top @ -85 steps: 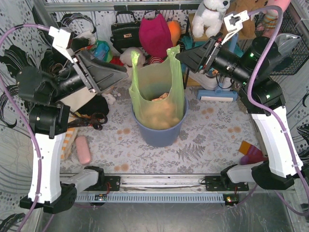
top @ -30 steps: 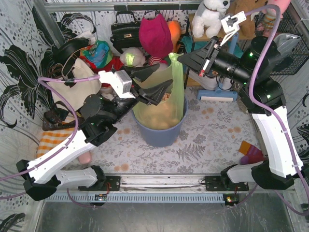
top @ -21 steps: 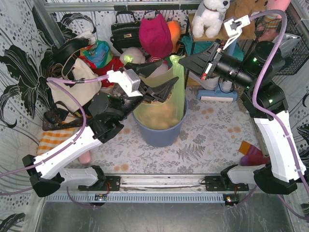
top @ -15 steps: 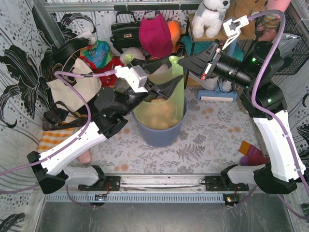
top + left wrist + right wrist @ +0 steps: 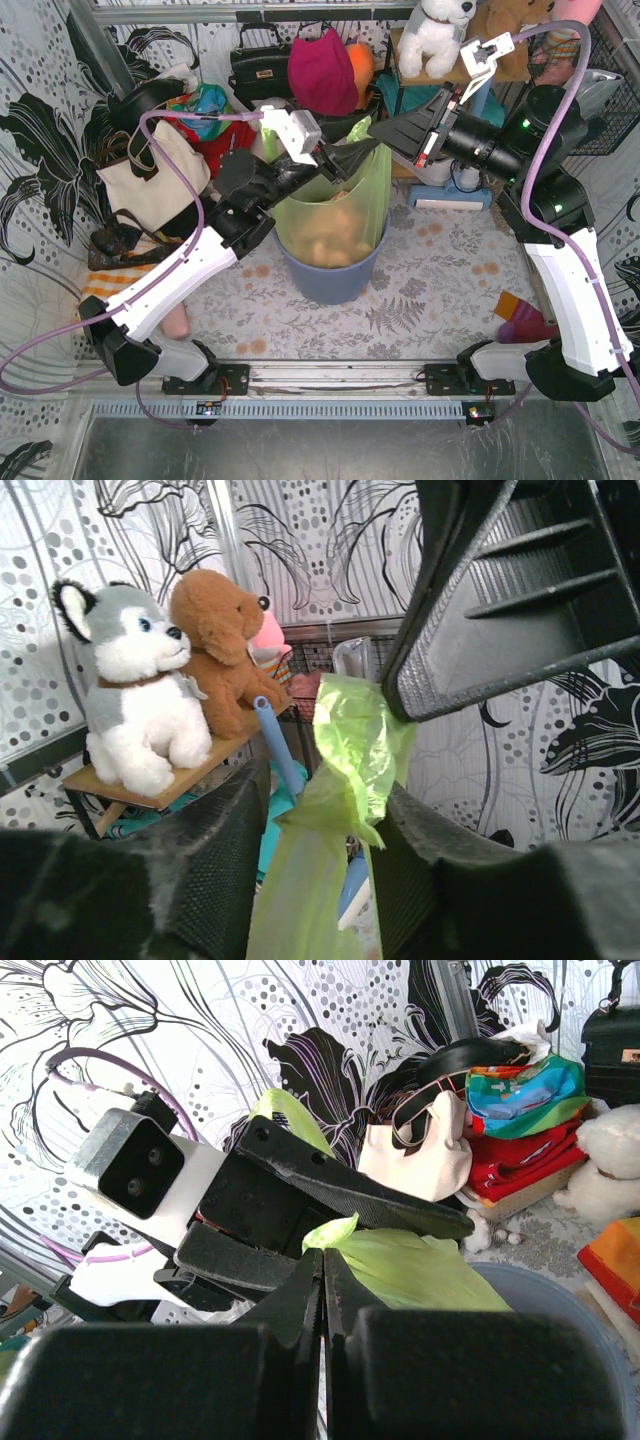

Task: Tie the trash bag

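**Two robot arms at the neck of a trash bag**

The pale green trash bag (image 5: 335, 215) sits in a round bin (image 5: 330, 280) at mid-table. The right tool (image 5: 322, 1260) is clenched on a raised corner of the bag. The left tool (image 5: 322, 820) is released, its jaws apart around that same strip. This looks like gathering for the knot. Next, the left tool likely needs to close on the plastic without tugging it loose.

Black-and-white floral wall panels (image 5: 330, 540) stand behind the wooden shelf (image 5: 215, 762). A grey fern-print table covering (image 5: 440, 255) lies in front of the shelf, evenly lit.
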Controlling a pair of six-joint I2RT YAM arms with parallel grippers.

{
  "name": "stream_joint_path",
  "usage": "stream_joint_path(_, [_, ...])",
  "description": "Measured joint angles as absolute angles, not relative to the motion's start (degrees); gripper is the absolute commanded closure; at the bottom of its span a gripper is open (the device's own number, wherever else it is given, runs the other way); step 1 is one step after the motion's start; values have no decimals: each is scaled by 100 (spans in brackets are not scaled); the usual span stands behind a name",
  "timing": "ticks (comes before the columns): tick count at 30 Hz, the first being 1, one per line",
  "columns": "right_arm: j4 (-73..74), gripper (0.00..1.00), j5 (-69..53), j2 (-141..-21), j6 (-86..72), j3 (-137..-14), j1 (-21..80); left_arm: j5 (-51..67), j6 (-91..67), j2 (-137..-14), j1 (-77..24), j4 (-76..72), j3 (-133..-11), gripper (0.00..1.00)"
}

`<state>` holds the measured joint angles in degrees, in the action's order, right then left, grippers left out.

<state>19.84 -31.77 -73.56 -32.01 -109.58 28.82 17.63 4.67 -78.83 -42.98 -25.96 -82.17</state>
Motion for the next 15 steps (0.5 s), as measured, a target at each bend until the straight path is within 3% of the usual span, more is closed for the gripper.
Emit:
stream_joint_path(5, [1986,100,-3173,-7354,-3157,-10958,2884,2093,340,-7909,-4226,-2613,-8217,74])
stream_joint_path(10, [2237,98,-3013,-7395,-2880,-11139,2884,2342,272,-7907,-4189,-2613,-8215,84])
stream_joint_path(15, [2700,58,-2818,-7553,-2235,-11767,2884,2661,263,-7830,-4189,-2462,-8228,91])
